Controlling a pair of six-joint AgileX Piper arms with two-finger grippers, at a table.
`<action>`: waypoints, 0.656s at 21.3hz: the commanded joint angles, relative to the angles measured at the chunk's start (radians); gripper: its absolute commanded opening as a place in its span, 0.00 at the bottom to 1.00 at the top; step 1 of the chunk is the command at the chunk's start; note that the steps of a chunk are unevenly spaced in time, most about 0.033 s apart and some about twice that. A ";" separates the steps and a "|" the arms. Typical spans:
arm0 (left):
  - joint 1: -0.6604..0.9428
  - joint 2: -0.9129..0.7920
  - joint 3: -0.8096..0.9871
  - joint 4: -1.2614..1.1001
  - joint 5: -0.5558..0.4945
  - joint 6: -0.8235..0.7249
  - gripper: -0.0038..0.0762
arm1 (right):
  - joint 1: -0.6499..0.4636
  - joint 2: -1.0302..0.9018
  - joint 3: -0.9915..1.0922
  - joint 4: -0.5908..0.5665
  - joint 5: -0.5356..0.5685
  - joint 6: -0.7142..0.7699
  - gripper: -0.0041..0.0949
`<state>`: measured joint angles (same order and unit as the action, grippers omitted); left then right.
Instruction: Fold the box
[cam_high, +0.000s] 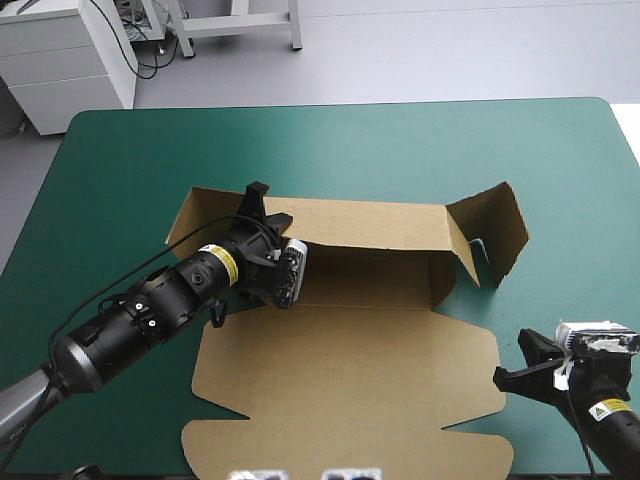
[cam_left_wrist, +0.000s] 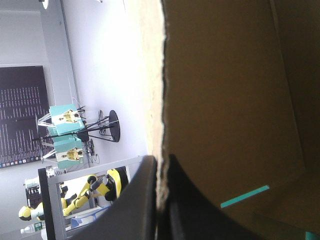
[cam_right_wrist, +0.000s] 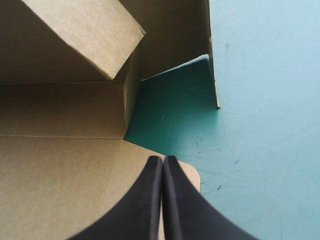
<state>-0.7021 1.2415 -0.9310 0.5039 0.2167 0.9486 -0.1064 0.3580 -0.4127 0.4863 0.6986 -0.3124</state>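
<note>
The brown box (cam_high: 350, 370) lies mid-table with its lid flat toward the near edge. Its far wall (cam_high: 380, 215) and its right end flap (cam_high: 497, 228) stand raised. My left gripper (cam_high: 260, 203) sits at the left part of the far wall. In the left wrist view the left gripper (cam_left_wrist: 161, 162) is shut on the box (cam_left_wrist: 225, 100), the wall's top edge pinched between the fingers. My right gripper (cam_high: 503, 375) is shut and holds nothing, by the lid's right edge. In the right wrist view the right gripper (cam_right_wrist: 163, 159) hovers over the rounded lid corner of the box (cam_right_wrist: 60, 180).
The teal-green cover (cam_high: 400, 140) surrounds the box, with a wide strip up to the table's far edge (cam_high: 340, 103) and another at the right (cam_right_wrist: 265, 100). Behind the raised right flap lies a wedge of cover (cam_right_wrist: 175, 105).
</note>
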 joint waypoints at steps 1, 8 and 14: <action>-0.005 -0.020 -0.022 -0.001 -0.066 -0.028 0.04 | 0.003 0.053 -0.046 0.017 -0.056 0.000 0.03; -0.005 -0.020 -0.022 0.008 -0.065 -0.107 0.04 | 0.003 0.126 -0.111 0.017 -0.049 0.001 0.03; -0.005 -0.020 -0.022 0.023 -0.061 -0.129 0.04 | 0.003 0.147 -0.115 0.017 -0.043 0.001 0.03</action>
<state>-0.7021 1.2415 -0.9310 0.5296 0.2094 0.8407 -0.1064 0.4927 -0.4929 0.4853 0.7014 -0.3097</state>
